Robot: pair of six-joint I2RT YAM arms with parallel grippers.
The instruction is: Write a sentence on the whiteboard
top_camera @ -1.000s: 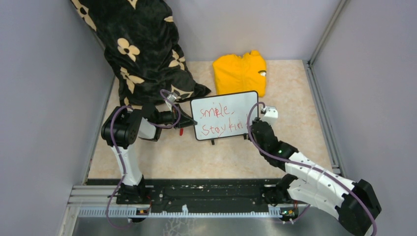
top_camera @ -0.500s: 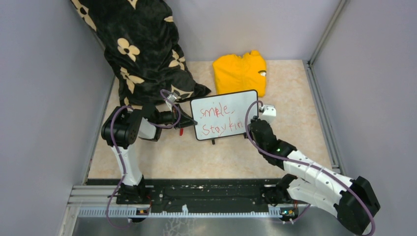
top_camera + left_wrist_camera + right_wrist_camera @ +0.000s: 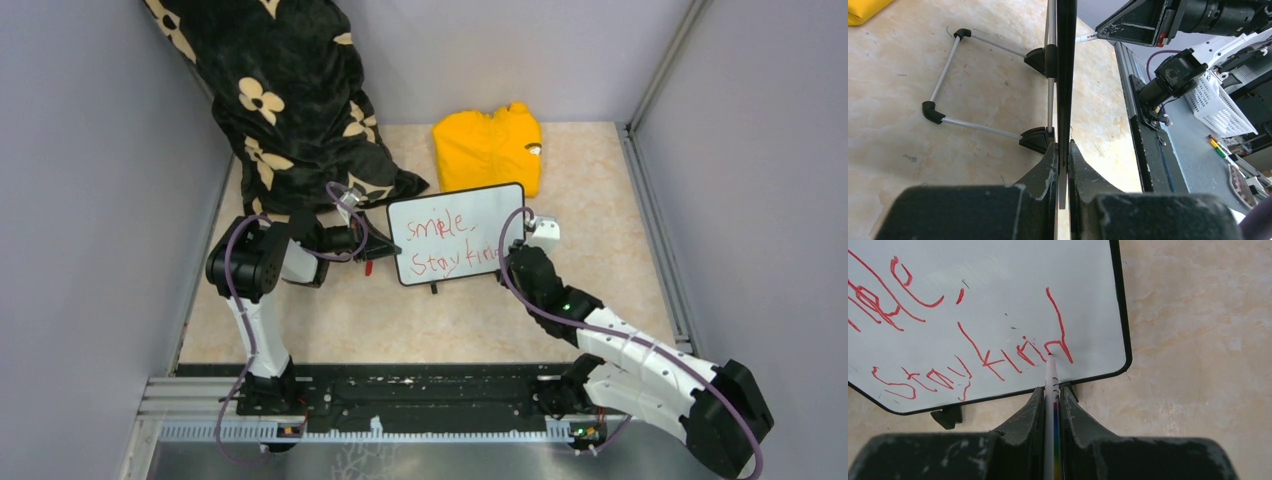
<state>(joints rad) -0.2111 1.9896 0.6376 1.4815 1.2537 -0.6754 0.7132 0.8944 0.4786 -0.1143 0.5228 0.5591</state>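
The whiteboard (image 3: 455, 235) stands tilted on its little feet in the middle of the table (image 3: 600, 200), just in front of the yellow garment (image 3: 487, 150); the left claw (image 3: 1063, 150) is pinched narrow on its left rim and steadies it; the right claw (image 3: 1050, 392) is closed on a slim pen (image 3: 1050, 372) whose tip touches the board at the foot of the last letter; the sentence (image 3: 973, 355) in red reads roughly "smile, stay kind", so the step in hand looks like finishing that final "d". To do it well, I judge the pen should press only lightly, since the board rests on a thin stand and could rock backward; the left grip should hold firm while the stroke closes, and the tip should lift straight off to avoid a trailing smear; there is little room left before the right rim, so the stroke needs to stay short. Against the frame a second earlier, the right wrist has shifted slightly to the left and the last letter looks fuller; the left arm and the board have not moved.
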